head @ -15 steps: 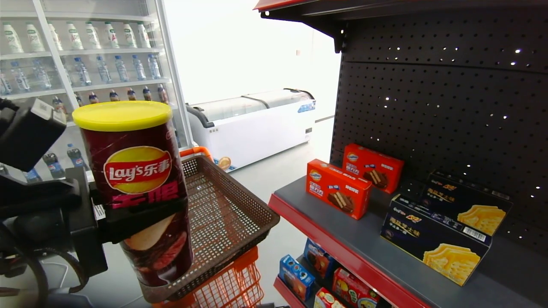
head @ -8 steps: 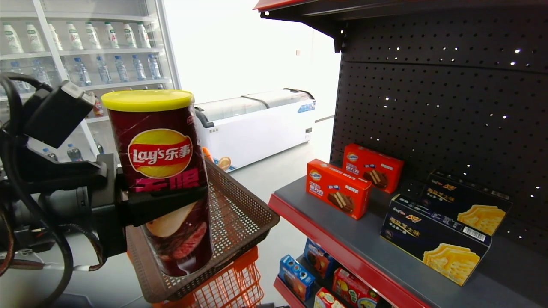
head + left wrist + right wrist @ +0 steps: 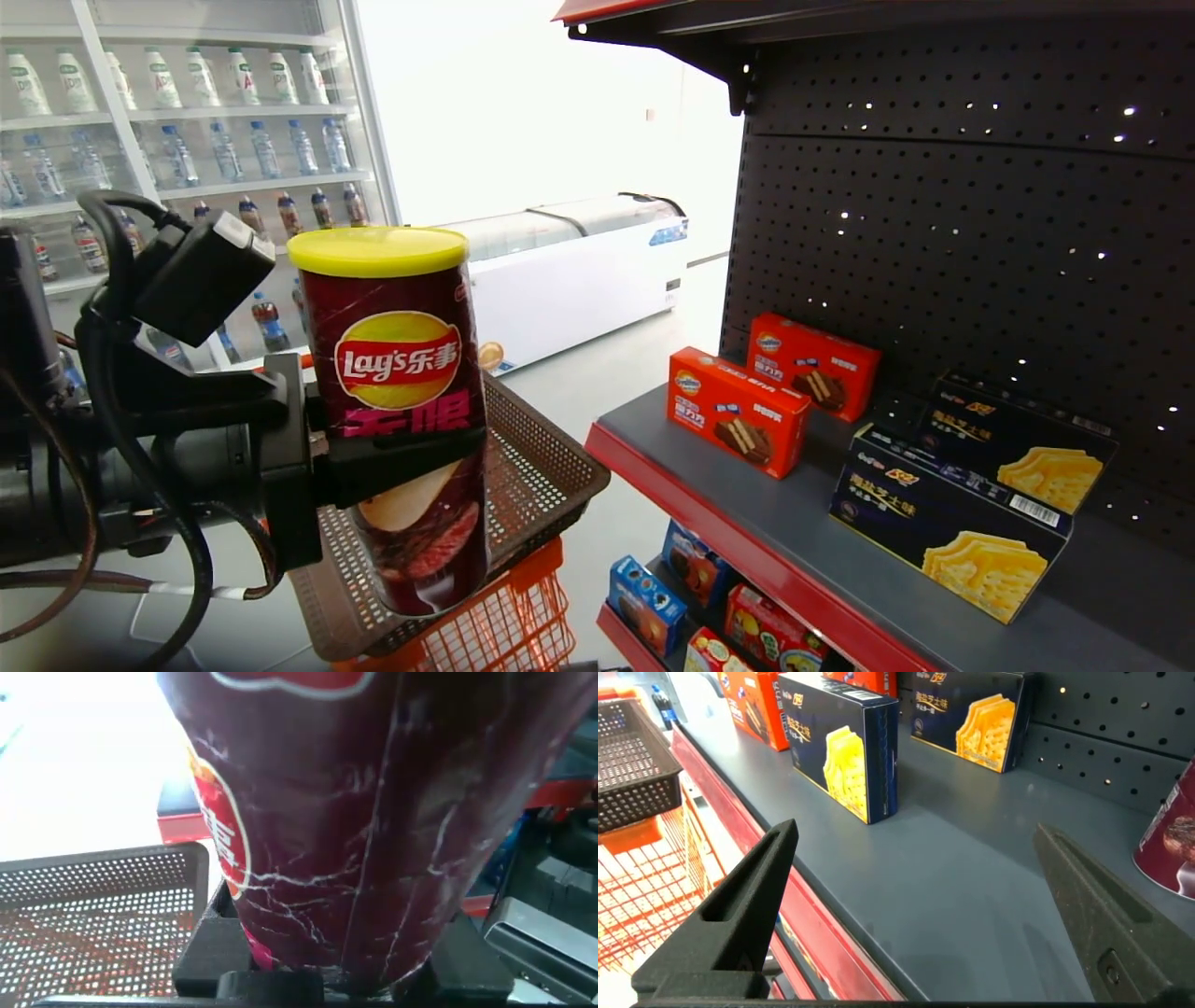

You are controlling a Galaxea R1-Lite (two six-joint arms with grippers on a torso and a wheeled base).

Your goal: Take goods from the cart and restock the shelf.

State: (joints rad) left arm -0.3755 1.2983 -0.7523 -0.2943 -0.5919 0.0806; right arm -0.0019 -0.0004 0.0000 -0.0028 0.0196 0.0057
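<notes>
Head view, stock listing.

1. Chip canister [image 3: 397, 420]: dark red tube with a yellow lid [image 3: 378, 250]. The front label has a red-and-yellow oval badge, pink characters beneath it, and a picture of a chip and meat lower down (print not transcribed). It is upright and gripped at mid-height by the left hand [image 3: 420, 459], whose black fingers [image 3: 392, 465] are closed firmly on its sides. It hangs in front of the brown mesh basket [image 3: 551, 467], left of the shelf [image 3: 747, 523] and apart from it. The left wrist view has the canister [image 3: 355, 831] seated between the pads, with the basket [image 3: 103, 905] off to one side.

2. Brown mesh basket: perforated plastic, resting on top of the orange wire cart [image 3: 504, 625].

3. Shelf: grey board with a red edge and a black pegboard back. Contents:
   - two red boxes [image 3: 738, 411], each picturing a chocolate sandwich cake, one behind the other;
   - two dark blue boxes [image 3: 948, 523] picturing yellow crackers, with barcode stickers on top;
   - on the tier below, blue and red packets [image 3: 644, 602].

4. Right hand [image 3: 915, 924]: fingers [image 3: 738, 924] spread wide and holding nothing, over the bare grey board just beside the dark blue boxes [image 3: 845, 756]. A second canister [image 3: 1172, 849], also dark red, stands on the board near it.

5. Background: bottle cooler [image 3: 187, 140] and white chest freezer [image 3: 560, 271].
</notes>
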